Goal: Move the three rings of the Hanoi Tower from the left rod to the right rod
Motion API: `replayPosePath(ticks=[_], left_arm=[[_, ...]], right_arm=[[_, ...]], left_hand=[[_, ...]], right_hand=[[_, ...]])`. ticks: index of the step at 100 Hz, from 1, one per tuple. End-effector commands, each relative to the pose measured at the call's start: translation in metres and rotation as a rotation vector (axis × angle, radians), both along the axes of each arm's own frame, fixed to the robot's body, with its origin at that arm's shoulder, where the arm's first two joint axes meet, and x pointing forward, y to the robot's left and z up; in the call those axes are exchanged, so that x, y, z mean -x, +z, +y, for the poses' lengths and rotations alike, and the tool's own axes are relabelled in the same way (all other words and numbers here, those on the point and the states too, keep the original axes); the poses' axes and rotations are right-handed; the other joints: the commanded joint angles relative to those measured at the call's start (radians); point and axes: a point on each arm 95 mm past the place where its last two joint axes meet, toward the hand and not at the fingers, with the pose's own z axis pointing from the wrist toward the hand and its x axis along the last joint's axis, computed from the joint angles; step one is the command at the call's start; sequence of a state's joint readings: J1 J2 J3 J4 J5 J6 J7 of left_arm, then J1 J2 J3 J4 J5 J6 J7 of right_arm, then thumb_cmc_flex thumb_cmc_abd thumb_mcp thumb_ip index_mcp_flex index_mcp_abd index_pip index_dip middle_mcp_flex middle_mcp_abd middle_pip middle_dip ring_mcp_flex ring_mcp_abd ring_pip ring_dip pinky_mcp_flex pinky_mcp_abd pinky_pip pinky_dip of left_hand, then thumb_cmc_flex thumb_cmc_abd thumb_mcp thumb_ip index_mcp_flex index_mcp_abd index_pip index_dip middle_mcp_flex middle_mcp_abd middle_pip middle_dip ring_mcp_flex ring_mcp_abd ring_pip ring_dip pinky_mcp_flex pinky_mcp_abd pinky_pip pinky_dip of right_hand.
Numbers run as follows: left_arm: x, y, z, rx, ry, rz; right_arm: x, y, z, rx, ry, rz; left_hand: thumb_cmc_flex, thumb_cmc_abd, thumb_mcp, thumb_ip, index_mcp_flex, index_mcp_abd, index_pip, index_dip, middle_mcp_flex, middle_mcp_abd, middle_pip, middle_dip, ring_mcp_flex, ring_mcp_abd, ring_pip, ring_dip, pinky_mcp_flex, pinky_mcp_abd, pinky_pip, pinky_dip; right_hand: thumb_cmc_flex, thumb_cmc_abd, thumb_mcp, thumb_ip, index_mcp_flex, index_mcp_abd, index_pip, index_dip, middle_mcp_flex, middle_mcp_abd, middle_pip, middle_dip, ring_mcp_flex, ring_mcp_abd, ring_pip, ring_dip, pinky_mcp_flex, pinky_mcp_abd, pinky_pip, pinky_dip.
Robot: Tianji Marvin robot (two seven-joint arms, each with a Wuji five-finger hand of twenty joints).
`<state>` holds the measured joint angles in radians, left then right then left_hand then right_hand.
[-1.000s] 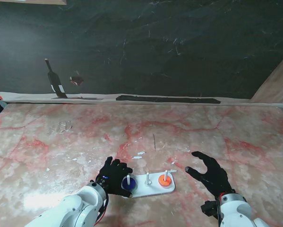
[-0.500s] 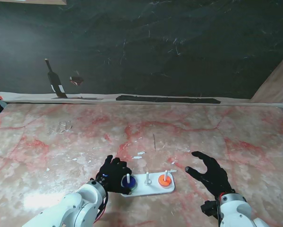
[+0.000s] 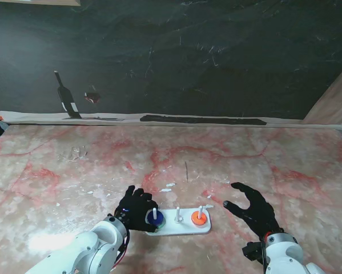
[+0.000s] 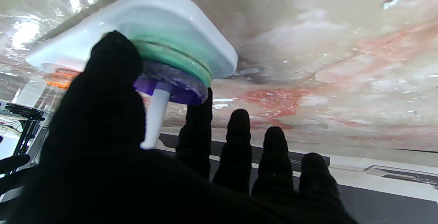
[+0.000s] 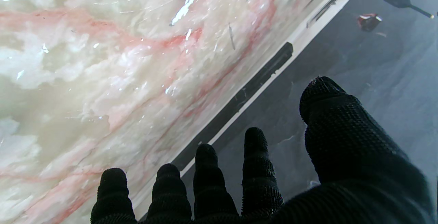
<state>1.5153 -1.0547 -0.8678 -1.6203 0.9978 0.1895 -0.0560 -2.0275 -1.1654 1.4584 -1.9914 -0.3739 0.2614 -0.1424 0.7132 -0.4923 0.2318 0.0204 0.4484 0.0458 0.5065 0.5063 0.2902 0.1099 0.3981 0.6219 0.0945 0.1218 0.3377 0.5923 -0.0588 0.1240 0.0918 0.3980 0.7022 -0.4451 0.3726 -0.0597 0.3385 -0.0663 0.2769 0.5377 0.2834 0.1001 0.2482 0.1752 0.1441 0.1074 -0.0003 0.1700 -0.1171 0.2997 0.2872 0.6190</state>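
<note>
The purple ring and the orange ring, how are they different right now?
The purple ring sits on the left rod atop a green ring, with the left hand pinching it; the orange ring lies alone on the right rod, untouched. The purple ring looks wider than the orange ring. Both are threaded on rods of the same white base.

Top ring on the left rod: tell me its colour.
Purple-blue. The top ring sits on a green ring; the left wrist view shows it best.

Glare spots glint on the table (image 4: 51, 25), the close robot hand (image 4: 113, 169) a blurred silhouette.
</note>
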Motion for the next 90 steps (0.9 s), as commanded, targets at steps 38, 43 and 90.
replayPosePath(ticks=[38, 43, 90], left_arm=[[0.0026, 0.0002, -0.0039, 0.011, -0.006, -0.002], [0.0026, 0.0005, -0.0040, 0.012, -0.005, -0.004], [0.0029, 0.0087, -0.0055, 0.021, -0.010, -0.035]], right_arm=[[0.0018, -0.0009, 0.0030, -0.008, 0.005, 0.004], [0.0017, -0.0008, 0.0031, -0.009, 0.006, 0.004], [0.0016, -0.0008, 0.0034, -0.013, 0.009, 0.001]], left_hand=[[0.001, 0.010, 0.067, 0.011, 0.103, 0.007, 0.078, 0.034, 0.026, -0.012, 0.012, 0.007, -0.006, 0.004, 0.029, -0.002, -0.006, -0.007, -0.004, 0.023], [0.005, 0.006, 0.076, 0.012, 0.118, 0.011, 0.088, 0.038, 0.028, -0.010, 0.014, 0.008, -0.006, 0.005, 0.031, -0.002, -0.006, -0.008, -0.003, 0.024], [-0.002, -0.010, 0.161, -0.003, 0.173, 0.012, 0.227, 0.112, 0.045, -0.010, 0.029, 0.009, -0.004, 0.001, 0.049, -0.006, -0.006, -0.016, 0.001, 0.036]], right_hand=[[-0.019, -0.008, 0.003, 0.014, -0.030, 0.002, -0.014, 0.008, -0.024, -0.002, 0.015, 0.001, 0.009, -0.002, -0.005, 0.010, -0.011, -0.009, -0.012, 0.014], [-0.019, -0.008, 0.003, 0.014, -0.030, 0.002, -0.014, 0.008, -0.024, -0.003, 0.015, 0.001, 0.009, -0.001, -0.005, 0.010, -0.011, -0.009, -0.012, 0.015], [-0.018, -0.011, 0.003, 0.014, -0.031, 0.002, -0.015, 0.008, -0.027, -0.001, 0.014, 0.000, 0.008, -0.001, -0.006, 0.009, -0.011, -0.008, -0.012, 0.016]])
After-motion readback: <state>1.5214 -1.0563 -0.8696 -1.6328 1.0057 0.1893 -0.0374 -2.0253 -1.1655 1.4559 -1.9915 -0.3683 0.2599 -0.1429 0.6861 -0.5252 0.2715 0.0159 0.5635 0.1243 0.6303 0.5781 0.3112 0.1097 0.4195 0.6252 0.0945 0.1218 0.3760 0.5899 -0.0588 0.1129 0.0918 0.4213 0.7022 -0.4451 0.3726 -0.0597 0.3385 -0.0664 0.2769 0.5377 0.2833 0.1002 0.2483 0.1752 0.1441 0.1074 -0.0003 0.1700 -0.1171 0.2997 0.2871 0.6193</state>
